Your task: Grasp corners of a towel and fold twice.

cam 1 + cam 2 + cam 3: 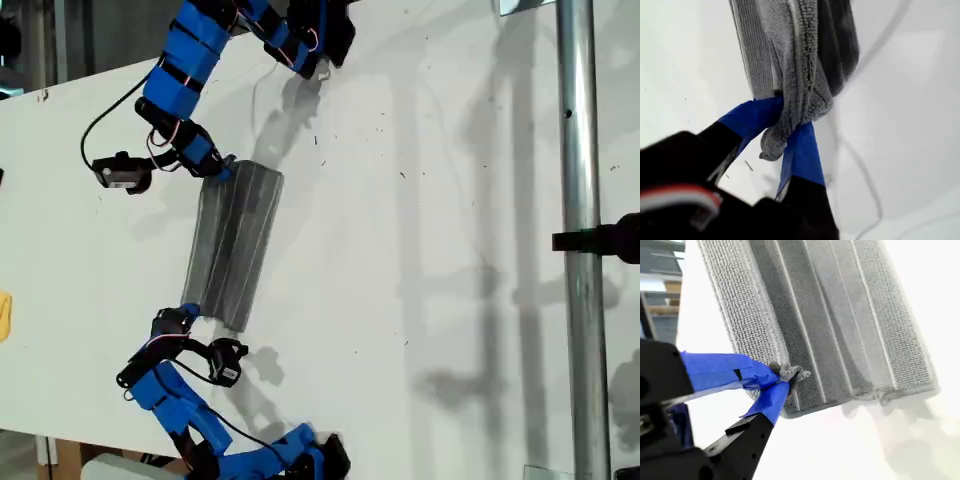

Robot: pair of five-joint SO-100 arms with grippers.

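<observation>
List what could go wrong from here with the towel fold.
1. My first gripper pinches a bunched wad of the grey striped soft towel, so layers may slip unevenly when pulled.
2. My second gripper holds only a small tip of a corner; it could pull free.
3. Both grips sit on the same long edge, so the far edge may drag and skew.

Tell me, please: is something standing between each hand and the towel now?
Nothing visible does. My first gripper is already shut on a bunched end of the towel, and my second gripper pinches a corner of it.
</observation>
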